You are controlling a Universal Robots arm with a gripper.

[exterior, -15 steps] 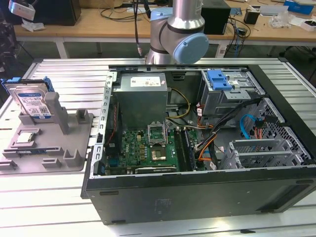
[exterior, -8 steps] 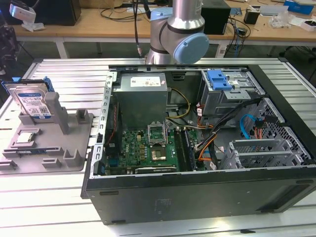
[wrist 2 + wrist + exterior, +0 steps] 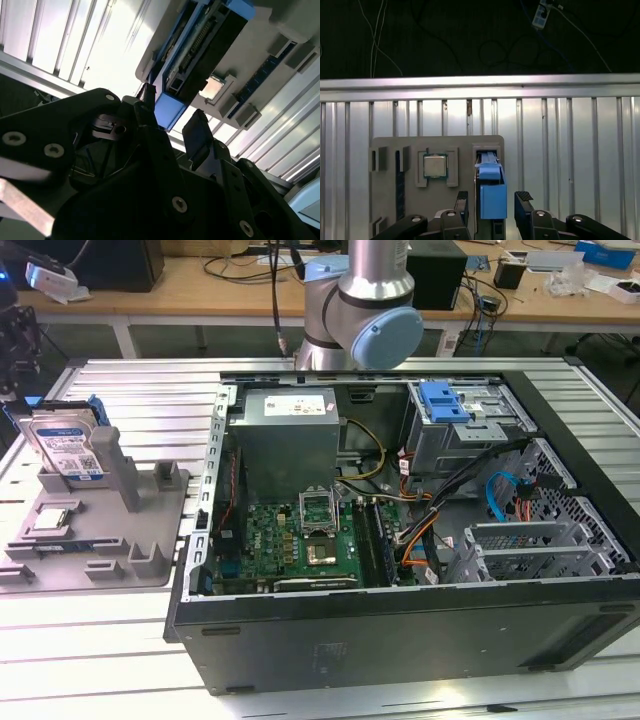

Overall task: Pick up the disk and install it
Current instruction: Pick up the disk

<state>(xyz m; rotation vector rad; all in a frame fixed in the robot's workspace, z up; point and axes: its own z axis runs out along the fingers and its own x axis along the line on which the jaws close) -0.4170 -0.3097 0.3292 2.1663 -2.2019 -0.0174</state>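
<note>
First wrist view: gripper [image 3: 492, 196] hangs over the disk [image 3: 493, 187], claw spread, one finger [image 3: 461, 204] on each side of the blue carrier frame. A narrow gap shows on both sides, so nothing is pinched. Second wrist view gives the same reading, with the blue end of the carrier sitting between the two dark fingers.

Disk stands on edge in a slot of the grey fixture [image 3: 450, 142], label face upright in the exterior view, well apart from the open computer case [image 3: 400, 640] and towards the exterior view's left. Processor chip [image 3: 435, 166] lies flat in its own recess just beside the disk's slot. Fixture rests on the slatted aluminium table [image 3: 570, 150].

Handling, as a judgement:
- Rigid metal body, fairly heavy for its size, no give under the pads.
- Plastic frame may flex a little and looks smooth, so slip is possible if the grip is shallow.
- Drive is shock-sensitive, so knocks against the slot walls should be avoided.
- Best hold looks to be across the two broad flat faces, near the exposed upper end and centred on the width so the disk does not swing.
- Keep the pads clear of the connector edge.
</note>
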